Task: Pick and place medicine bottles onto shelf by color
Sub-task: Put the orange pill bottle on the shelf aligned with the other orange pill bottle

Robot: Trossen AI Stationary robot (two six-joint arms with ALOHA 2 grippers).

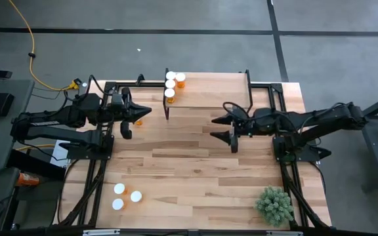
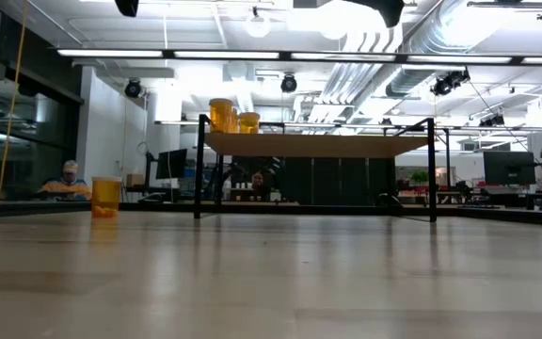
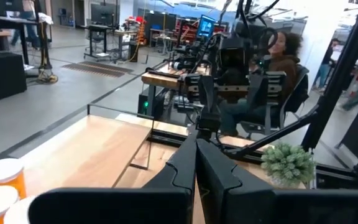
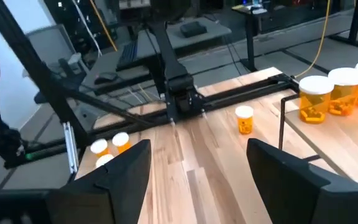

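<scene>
Several orange medicine bottles with white caps (image 1: 170,84) stand upright at the left end of the light-wood shelf (image 1: 212,92), also seen in the right wrist view as bottles (image 4: 317,101). One bottle (image 1: 137,122) stands alone on the table by my left gripper (image 1: 148,111), which is shut, holds nothing and hovers level just left of the shelf. Three more bottles (image 1: 125,196) stand near the table's front left. My right gripper (image 1: 215,128) hangs open and free in front of the shelf, pointing toward the table's left, its fingers (image 4: 129,171) wide apart.
A small green plant (image 1: 274,204) sits at the table's near right corner. The shelf's black legs (image 2: 199,169) stand on the tabletop. Bare wood lies in the table's middle (image 1: 195,170). A person sits beyond the table's right side (image 3: 278,68).
</scene>
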